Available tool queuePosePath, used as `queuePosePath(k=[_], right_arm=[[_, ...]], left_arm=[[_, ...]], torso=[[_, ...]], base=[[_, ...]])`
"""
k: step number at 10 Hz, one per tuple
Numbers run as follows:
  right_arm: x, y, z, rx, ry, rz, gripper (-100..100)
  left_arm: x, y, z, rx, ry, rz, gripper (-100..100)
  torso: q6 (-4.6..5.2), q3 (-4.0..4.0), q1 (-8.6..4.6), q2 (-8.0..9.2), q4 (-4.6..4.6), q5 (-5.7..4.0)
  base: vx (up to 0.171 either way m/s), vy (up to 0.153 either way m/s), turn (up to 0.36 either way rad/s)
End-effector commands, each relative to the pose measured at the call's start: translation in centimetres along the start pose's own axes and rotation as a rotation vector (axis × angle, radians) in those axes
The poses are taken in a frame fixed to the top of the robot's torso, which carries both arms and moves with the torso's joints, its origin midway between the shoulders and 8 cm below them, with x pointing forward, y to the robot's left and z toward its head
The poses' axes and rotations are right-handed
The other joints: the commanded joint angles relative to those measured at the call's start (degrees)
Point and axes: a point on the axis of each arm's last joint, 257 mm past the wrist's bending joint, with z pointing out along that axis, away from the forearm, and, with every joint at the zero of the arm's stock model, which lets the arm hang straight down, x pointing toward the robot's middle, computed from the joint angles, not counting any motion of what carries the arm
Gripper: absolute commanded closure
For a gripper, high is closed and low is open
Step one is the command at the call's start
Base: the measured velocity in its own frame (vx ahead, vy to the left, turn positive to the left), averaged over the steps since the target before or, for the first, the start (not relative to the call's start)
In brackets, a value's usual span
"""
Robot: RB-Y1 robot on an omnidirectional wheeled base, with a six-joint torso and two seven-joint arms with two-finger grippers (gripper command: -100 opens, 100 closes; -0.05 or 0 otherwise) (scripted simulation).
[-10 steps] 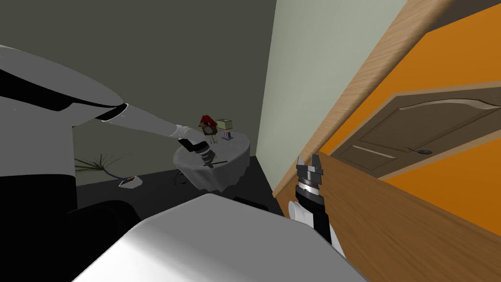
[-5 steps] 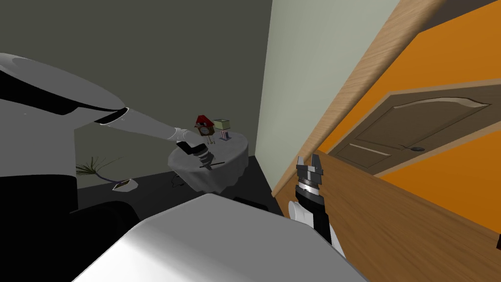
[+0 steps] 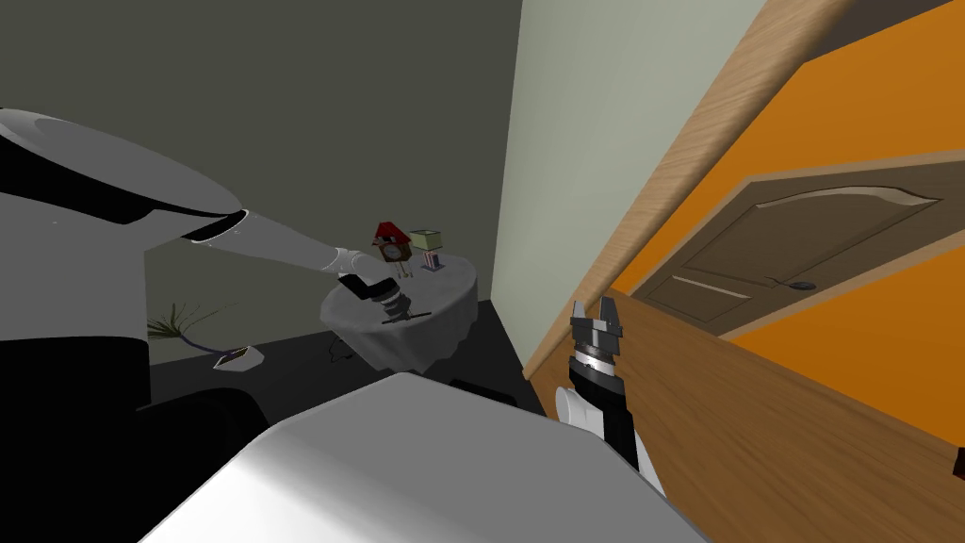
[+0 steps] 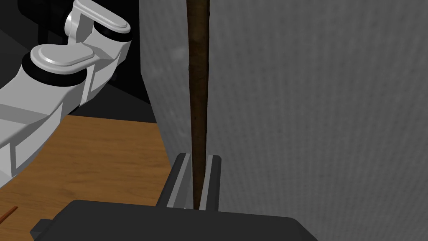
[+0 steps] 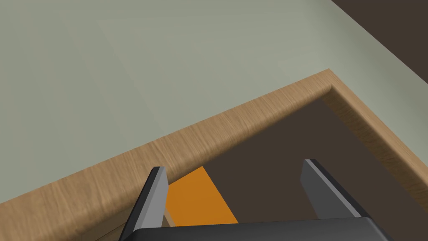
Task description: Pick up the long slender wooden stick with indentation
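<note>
Stick [image 4: 198, 83]: one, dark brown, long and thin, over the top of the grey-draped round desk [image 3: 452, 283], near its front edge. We judge it light, rigid and narrow, liable to pivot if held off centre, so a hold nearer mid-length would suit. Our left end effector [image 4: 196, 158] pinches it near one end. Our right end effector [image 5: 234, 167] stands spread, well apart from the desk. At the desk's far side: one red-roofed clock [image 3: 391, 240], one small box [image 3: 427, 238].
</note>
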Motion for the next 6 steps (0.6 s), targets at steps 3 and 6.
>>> queuePosePath(k=[3, 6], right_arm=[[0.0, 0.0, 0.0, 0.000, 0.000, 0.000, 0], [0.0, 0.0, 0.0, 0.000, 0.000, 0.000, 0]], left_arm=[[0.0, 0.0, 0.0, 0.000, 0.000, 0.001, 0], [-2.2, 0.6, -1.8, 0.002, 0.001, 0.016, 100]], torso=[[-0.01, -0.01, 0.02, -0.02, -0.01, 0.01], [-0.05, 0.08, 0.11, 0.14, 0.03, 0.01]], base=[[0.000, 0.000, 0.000], [-0.033, 0.027, 0.067]])
